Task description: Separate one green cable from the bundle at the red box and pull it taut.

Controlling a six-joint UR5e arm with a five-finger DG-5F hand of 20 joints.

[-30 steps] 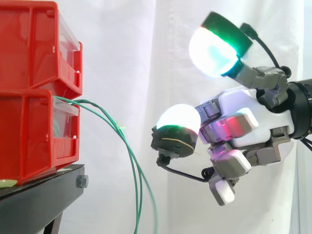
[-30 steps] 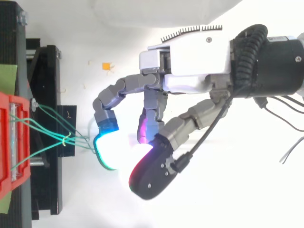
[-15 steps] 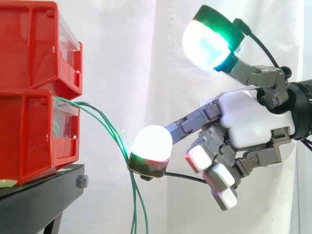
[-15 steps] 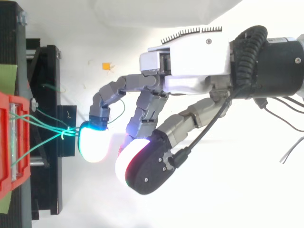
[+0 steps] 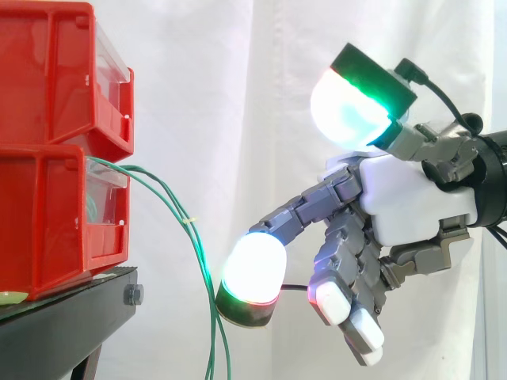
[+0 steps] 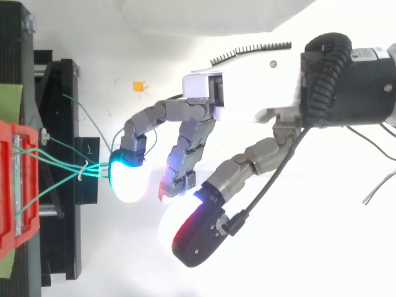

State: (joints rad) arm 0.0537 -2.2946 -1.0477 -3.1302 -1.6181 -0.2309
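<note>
One extended fingertip [image 5: 253,271], glowing white, lies against the green cables [image 5: 188,222]. The hand [image 5: 408,207] has its thumb and fingers spread apart and clamps nothing. The cables leave the lower red box [image 5: 47,214] on the black stand [image 5: 71,313] and droop downward.

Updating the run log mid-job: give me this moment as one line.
step: separate cable, not done | robot hand: open, one fingertip at green cables, none pinched | cables: slack, hanging from red box
</note>
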